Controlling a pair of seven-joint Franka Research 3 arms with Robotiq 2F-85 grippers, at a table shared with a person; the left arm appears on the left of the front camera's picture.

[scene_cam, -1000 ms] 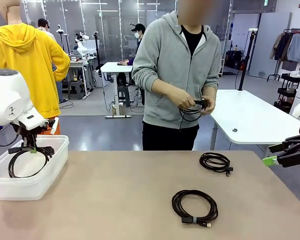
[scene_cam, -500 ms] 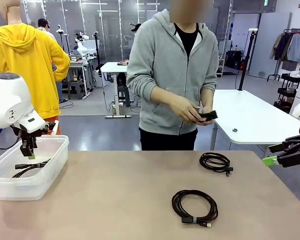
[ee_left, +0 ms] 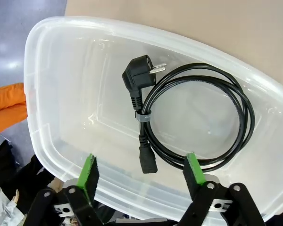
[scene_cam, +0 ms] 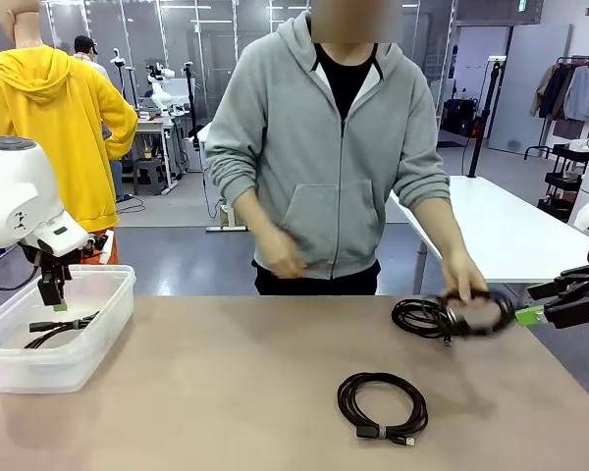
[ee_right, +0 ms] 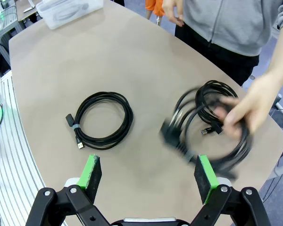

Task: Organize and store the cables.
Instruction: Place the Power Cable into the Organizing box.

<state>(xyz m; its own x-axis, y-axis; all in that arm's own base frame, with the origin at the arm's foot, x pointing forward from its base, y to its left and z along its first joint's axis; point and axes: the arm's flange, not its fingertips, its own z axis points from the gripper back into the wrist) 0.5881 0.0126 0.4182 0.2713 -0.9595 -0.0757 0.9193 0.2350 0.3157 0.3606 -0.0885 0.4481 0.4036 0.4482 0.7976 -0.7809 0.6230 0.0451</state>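
Two pairs of jaws stand spread wide and pinch nothing: the left jaws hang just above the clear plastic bin [scene_cam: 39, 371] at the left end of the tabletop [scene_cam: 226, 392], and the right jaws wait at its right edge. A few seconds ago the left jaws were clamped on a coiled cord dangling over that bin. They have since let go, and the stored cable [ee_left: 140, 115] now lies flat on the bin's floor, free of the pads (one down, by my reckoning). Meanwhile the person, who had been winding a cord in both hands, has leaned in. One hand [scene_cam: 463, 278] is setting that fresh coil [scene_cam: 483, 316] on the tabletop against the far coil [scene_cam: 404, 316], just in front of the right jaws. That leaves three cables to store: those two at the right, and the near coil [scene_cam: 345, 400] lying alone toward the middle, well apart from the bin. The next pick probably falls to the right jaws once the hand is clear. The stored cable is a thin black cord in a loose round loop, cinched by a pale tie, with an angled two-pin plug at one end and a block connector at the other. The near coil is tighter, with several turns bound by a band, and ends in a small flat plug. The fresh coil is blurred by motion, but a large plug can be made out at one end.
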